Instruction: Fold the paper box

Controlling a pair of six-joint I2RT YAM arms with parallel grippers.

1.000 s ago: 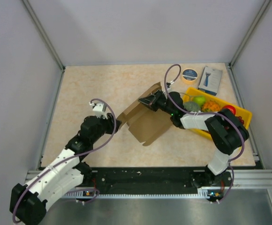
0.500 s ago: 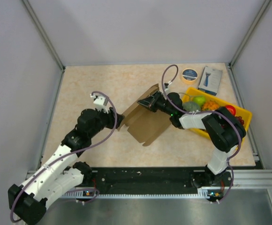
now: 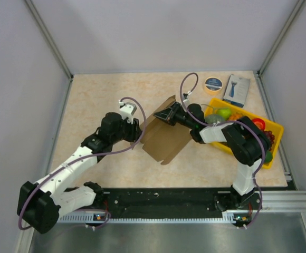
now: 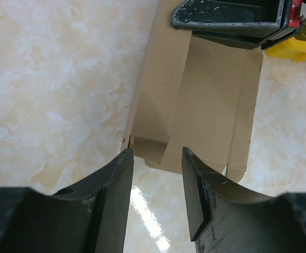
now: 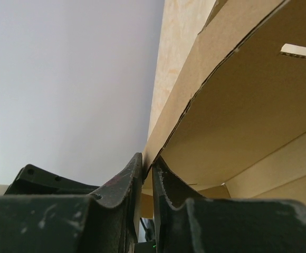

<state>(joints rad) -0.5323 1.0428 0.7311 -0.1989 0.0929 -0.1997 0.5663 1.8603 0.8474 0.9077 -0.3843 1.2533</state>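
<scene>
Right claw (image 5: 147, 160) pinches the paper box (image 5: 248, 105) edge; left claw (image 4: 156, 154), spread, just beside it.

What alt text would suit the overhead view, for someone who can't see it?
Two robot arms meet over a brown paper box on a beige table: the right gripper pinches its far edge, the left gripper hangs open at its left corner. At the back right sit a yellow tray of fruit, a tape roll and a blue-and-white box.
</scene>
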